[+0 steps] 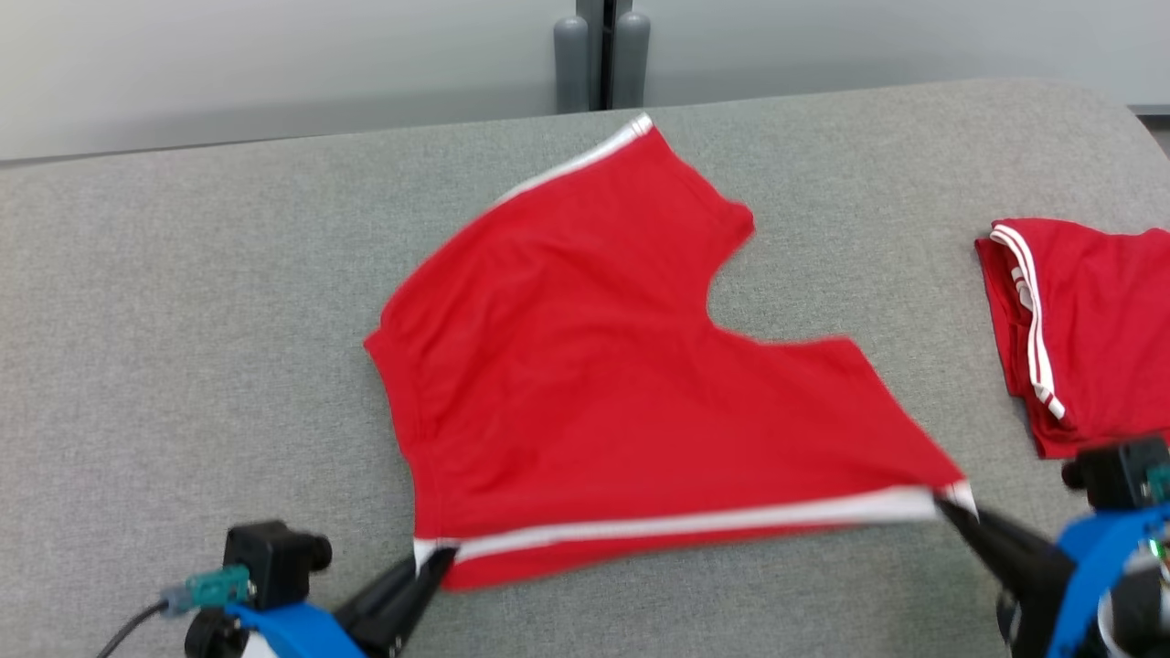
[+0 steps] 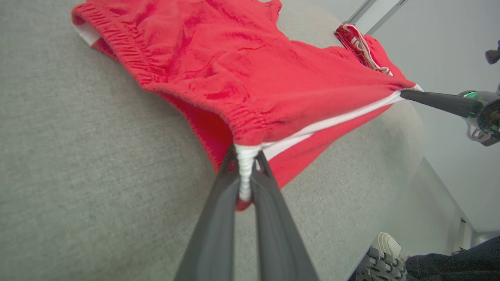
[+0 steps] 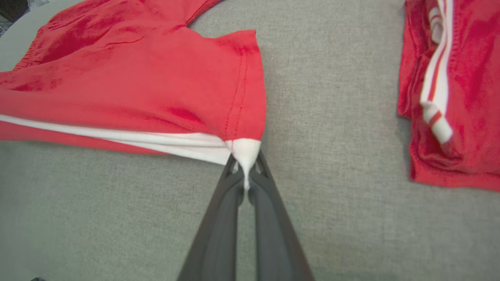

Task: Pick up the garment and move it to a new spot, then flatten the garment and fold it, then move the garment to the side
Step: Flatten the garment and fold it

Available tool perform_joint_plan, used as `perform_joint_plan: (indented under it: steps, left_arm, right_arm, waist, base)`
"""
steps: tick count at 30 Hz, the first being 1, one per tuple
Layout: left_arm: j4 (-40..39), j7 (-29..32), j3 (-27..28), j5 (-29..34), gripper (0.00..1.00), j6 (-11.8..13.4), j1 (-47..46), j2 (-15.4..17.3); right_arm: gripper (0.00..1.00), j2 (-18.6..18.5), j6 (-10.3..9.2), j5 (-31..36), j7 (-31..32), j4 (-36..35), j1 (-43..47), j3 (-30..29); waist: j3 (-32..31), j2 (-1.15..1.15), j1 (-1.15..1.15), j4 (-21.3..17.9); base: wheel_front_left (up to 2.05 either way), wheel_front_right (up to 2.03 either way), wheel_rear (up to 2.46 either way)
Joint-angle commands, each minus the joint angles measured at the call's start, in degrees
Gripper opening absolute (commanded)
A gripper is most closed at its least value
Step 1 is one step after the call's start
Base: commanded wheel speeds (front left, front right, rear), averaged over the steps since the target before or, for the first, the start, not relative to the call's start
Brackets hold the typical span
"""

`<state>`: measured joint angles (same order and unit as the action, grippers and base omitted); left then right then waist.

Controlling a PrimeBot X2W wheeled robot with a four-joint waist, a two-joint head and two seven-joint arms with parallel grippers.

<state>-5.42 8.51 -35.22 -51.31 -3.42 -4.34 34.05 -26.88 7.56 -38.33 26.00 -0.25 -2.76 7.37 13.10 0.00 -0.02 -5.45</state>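
The garment [image 1: 594, 366] is a pair of red shorts with a white side stripe, spread across the middle of the grey table. Its near striped edge is pulled taut between my two grippers. My left gripper [image 1: 437, 557] is shut on the waistband corner [image 2: 245, 171] at the lower left. My right gripper [image 1: 951, 505] is shut on the white leg-hem corner [image 3: 244, 154] at the lower right. The far leg of the garment [image 1: 640, 164] lies flat toward the back of the table. The garment [image 3: 136, 78] also shows in the right wrist view.
A second red garment [image 1: 1088, 329] with white stripes lies folded at the right edge of the grey table [image 1: 183, 320]. A grey post [image 1: 601, 55] stands behind the table. A person's shoe [image 2: 381, 257] shows on the floor past the table edge.
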Motion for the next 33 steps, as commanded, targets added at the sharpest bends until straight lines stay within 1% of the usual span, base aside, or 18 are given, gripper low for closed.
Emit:
perform_joint_plan:
  steps: [1,4,6,8,10,11,12,14,16,19,23,27,30,33]
  left_arm:
    - [-2.05,1.02,0.40,-0.58,0.00,1.13,1.33,1.51]
    - [-9.78,3.97,0.07,-2.92,0.00,3.64,5.44,3.18]
    - [-13.72,4.65,0.70,-4.09,0.00,5.06,6.72,3.68]
    - [-16.19,4.39,1.57,-5.63,0.00,6.12,7.48,3.20]
    - [-16.76,4.41,2.43,-5.40,0.00,6.64,6.45,3.37]
    - [-16.63,4.40,2.70,-5.28,0.00,6.89,5.52,3.21]
    - [-16.44,4.25,2.80,-5.32,0.00,6.85,4.54,2.53]
    - [-15.49,3.95,3.23,-6.28,0.00,6.77,2.75,0.96]
    - [-13.69,3.02,4.37,-6.65,0.00,6.55,0.06,-0.86]
    - [-9.47,1.96,4.89,-6.44,0.00,5.99,-4.41,-3.55]
    - [-2.17,0.35,4.87,-6.61,0.00,4.75,-10.60,-8.31]
    - [5.89,-1.68,4.62,-5.35,0.00,3.28,-16.96,-12.37]
    - [10.86,-3.83,4.60,-4.83,0.00,2.42,-20.62,-15.24]
    - [14.90,-5.39,4.31,-4.07,0.00,1.54,-23.25,-17.14]
  right_arm:
    - [0.00,0.61,-0.12,0.55,2.60,-2.43,3.19,-2.10]
    - [0.00,3.61,-0.09,2.87,10.99,-12.26,10.73,-8.25]
    - [0.00,6.08,-0.07,4.85,14.79,-18.57,13.29,-11.89]
    - [0.00,8.01,-0.07,6.67,16.85,-23.37,12.80,-14.30]
    - [0.00,7.94,-0.07,8.43,18.42,-25.78,10.18,-14.90]
    - [0.00,8.00,-0.07,8.65,18.96,-26.11,8.19,-14.55]
    - [0.00,7.30,-0.07,9.20,19.44,-25.77,6.11,-14.09]
    - [0.00,5.65,-0.07,9.96,19.74,-24.12,0.96,-12.28]
    - [0.00,4.42,-0.07,10.48,18.65,-21.23,-4.92,-10.48]
    - [0.00,2.84,-0.07,11.22,16.19,-15.38,-13.84,-7.11]
    - [0.00,0.98,-0.07,12.03,11.93,-6.47,-24.25,-2.86]
    - [0.00,0.11,-0.07,11.44,8.96,2.32,-32.36,0.66]
    - [0.00,-0.21,-0.07,11.57,6.40,7.86,-37.89,2.62]
    - [0.00,-0.25,-0.07,11.88,4.98,12.64,-42.42,4.56]
  waist:
    - [-0.31,0.00,0.02,0.11]
    - [-0.51,0.00,0.02,0.43]
    - [-0.41,0.00,0.02,0.61]
    - [-0.12,0.00,0.02,0.76]
    - [0.39,0.00,0.02,0.81]
    - [0.70,0.00,0.02,0.83]
    - [1.05,0.00,0.02,0.90]
    - [1.94,0.00,0.02,1.23]
    - [3.05,0.00,0.02,2.09]
    - [5.19,0.00,0.02,3.56]
    - [8.22,0.00,0.02,6.62]
    - [10.69,0.00,0.02,9.89]
    - [12.57,0.00,0.02,11.61]
    - [14.26,0.00,0.02,13.13]
  base:
    - [0.00,0.00,0.00]
    - [0.00,0.00,0.00]
    - [0.00,0.00,0.00]
    - [0.00,0.00,0.00]
    - [0.00,0.00,0.00]
    - [0.00,0.00,0.00]
    - [0.00,0.00,0.00]
    - [0.00,0.00,0.00]
    - [0.00,0.00,0.00]
    - [0.00,0.00,0.00]
    - [0.00,0.00,0.00]
    - [0.00,0.00,0.00]
    - [0.00,0.00,0.00]
    - [0.00,0.00,0.00]
